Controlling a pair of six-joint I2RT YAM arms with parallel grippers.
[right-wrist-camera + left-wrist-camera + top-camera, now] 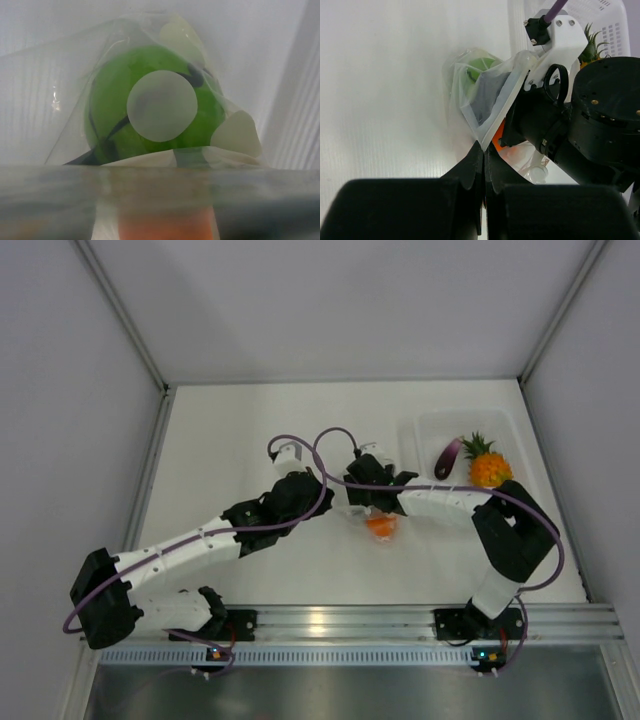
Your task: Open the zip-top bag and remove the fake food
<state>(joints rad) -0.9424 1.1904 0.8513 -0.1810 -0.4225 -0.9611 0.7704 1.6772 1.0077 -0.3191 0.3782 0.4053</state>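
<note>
The zip-top bag [485, 95], clear with white dots, lies mid-table between both arms. My left gripper [484, 148] is shut on the bag's left edge. A green ball with black marks [107, 100] sits inside, behind a white dot of the bag. An orange toy [381, 526] shows at the bag's near side, also low in the right wrist view. My right gripper [366, 504] is at the bag's mouth; plastic blurs its fingers, but they are open. The purple eggplant [447, 458] and the pineapple [487, 465] lie in the basket.
A rigid white basket [430, 430] stands at the right back of the table, close to my right forearm. Grey walls close in the table on the left, back and right. A metal rail [330, 622] runs along the near edge.
</note>
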